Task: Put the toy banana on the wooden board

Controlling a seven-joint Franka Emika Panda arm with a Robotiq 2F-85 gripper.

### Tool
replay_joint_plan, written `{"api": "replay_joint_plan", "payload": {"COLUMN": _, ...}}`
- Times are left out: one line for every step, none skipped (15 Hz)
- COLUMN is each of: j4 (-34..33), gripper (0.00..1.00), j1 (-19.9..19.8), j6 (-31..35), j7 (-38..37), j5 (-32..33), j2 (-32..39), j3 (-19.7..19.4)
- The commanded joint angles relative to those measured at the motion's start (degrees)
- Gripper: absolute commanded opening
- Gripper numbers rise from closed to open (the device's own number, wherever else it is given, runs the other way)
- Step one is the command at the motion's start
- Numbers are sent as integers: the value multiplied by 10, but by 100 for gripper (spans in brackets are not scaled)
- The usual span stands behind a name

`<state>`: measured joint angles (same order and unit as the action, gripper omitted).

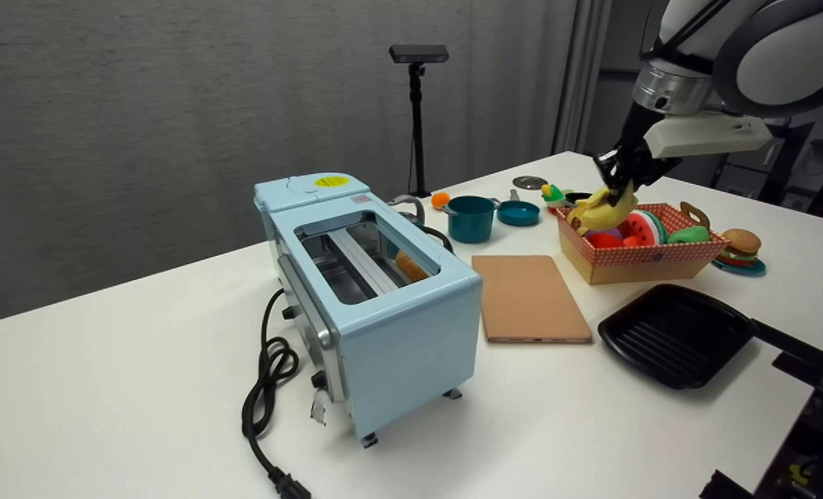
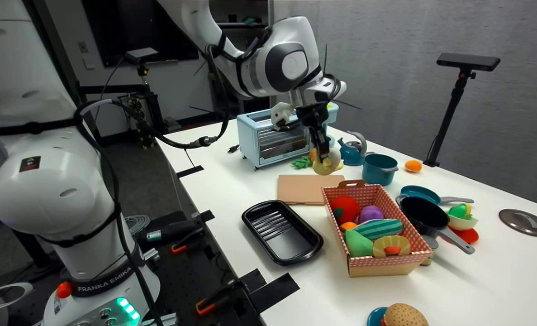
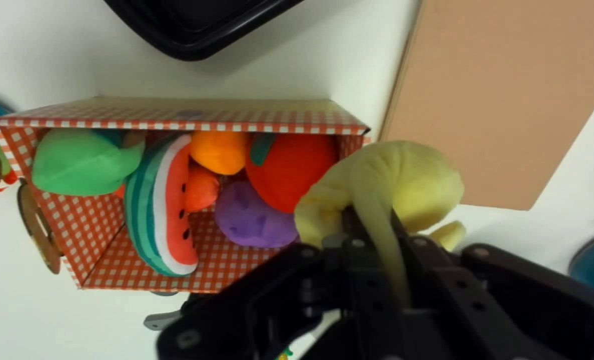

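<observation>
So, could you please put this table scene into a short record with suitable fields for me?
Held item: soft yellow toy banana, in the air
Gripper: black two-fingered gripper, shut on the banana
Destination: flat rectangular light-brown board, lying on the white table
Around the board: boxy light-blue toaster oven; rectangular black ridged grill pan; open red-and-white checked box
Inside the box: red-and-green watermelon slice, round purple plush toy, round red plush toy, among others
Task state: banana not yet on the board
</observation>
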<state>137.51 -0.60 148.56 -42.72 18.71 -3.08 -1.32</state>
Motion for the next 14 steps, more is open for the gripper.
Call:
{"api": "replay_joint_plan", "payload": {"j4": 42, "gripper": 2, "j1": 15, "j6": -7, "j7": -17, "j5": 6, "j2": -41, "j3": 39}}
{"api": "replay_joint_plan", "payload": {"j4": 47, "gripper": 2, "j1": 19, "j6": -9, "j7": -17, "j5": 5, "j2": -43, "j3": 52}}
{"api": "replay_joint_plan", "payload": {"j4": 53, "gripper": 2, "j1": 23, "j6": -11, "j7": -20, "j5": 6, "j2": -43, "j3": 64}}
{"api": "replay_joint_plan", "payload": {"j4": 55, "gripper": 2, "j1": 27, "j6": -11, "j7": -20, "j5": 5, "j2": -40, "j3": 74}}
{"api": "replay_joint_plan", "payload": {"j4": 54, "gripper": 2, "j1": 32, "j6": -11, "j7": -15, "j5": -3, "j2": -32, "j3": 81}}
{"api": "replay_joint_plan", "payload": {"j4": 51, "gripper": 2, "j1": 35, "j6": -11, "j7": -10, "j5": -11, "j2": -23, "j3": 87}}
{"api": "replay_joint_plan", "payload": {"j4": 48, "gripper": 2, "j1": 37, "j6": -11, "j7": -10, "j5": -11, "j2": -14, "j3": 92}}
{"api": "replay_joint_plan", "payload": {"j4": 42, "gripper": 2, "j1": 37, "j6": -8, "j7": -12, "j5": -9, "j2": -2, "j3": 94}}
{"api": "replay_joint_plan", "payload": {"j4": 35, "gripper": 2, "j1": 38, "j6": -5, "j7": -7, "j5": -15, "j2": 11, "j3": 92}}
{"api": "replay_joint_plan", "payload": {"j4": 30, "gripper": 2, "j1": 38, "j6": -3, "j7": -5, "j5": -17, "j2": 21, "j3": 91}}
{"api": "replay_joint_plan", "payload": {"j4": 23, "gripper": 2, "j1": 36, "j6": -3, "j7": -5, "j5": -18, "j2": 32, "j3": 87}}
{"api": "replay_joint_plan", "payload": {"j4": 18, "gripper": 2, "j1": 36, "j6": -2, "j7": -4, "j5": -19, "j2": 42, "j3": 83}}
{"api": "replay_joint_plan", "payload": {"j4": 11, "gripper": 2, "j1": 37, "j6": -2, "j7": -3, "j5": -21, "j2": 52, "j3": 78}}
{"api": "replay_joint_plan", "payload": {"j4": 4, "gripper": 2, "j1": 37, "j6": -2, "j7": -2, "j5": -20, "j2": 62, "j3": 73}}
